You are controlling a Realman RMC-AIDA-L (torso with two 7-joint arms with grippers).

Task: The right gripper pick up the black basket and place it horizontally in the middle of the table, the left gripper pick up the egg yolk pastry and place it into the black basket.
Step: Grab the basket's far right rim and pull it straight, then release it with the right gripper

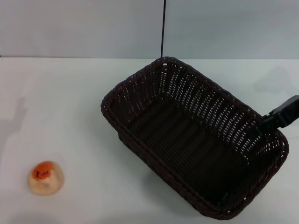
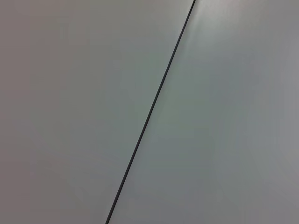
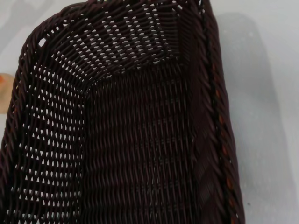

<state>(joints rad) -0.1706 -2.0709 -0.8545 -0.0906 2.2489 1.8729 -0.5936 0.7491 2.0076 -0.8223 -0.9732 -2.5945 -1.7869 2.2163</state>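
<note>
Whether the right jaws are closed can't be told; egg yolk pastry in head and right wrist views.

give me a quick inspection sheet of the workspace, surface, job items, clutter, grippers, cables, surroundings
surface: white table, faint grey shadows at its left edge and far right.
black basket: sits at an angle, one corner toward the back wall, nothing inside it.
egg yolk pastry: on the table near the front left, well apart from the basket, orange top up.
clutter: nothing seen.
right gripper: at the basket's right end rim; whether the jaws are closed cannot be told.
left gripper: not in view; its wrist camera shows only the wall.
cables: nothing seen.
surroundings: plain grey wall with a thin dark vertical seam.
</note>
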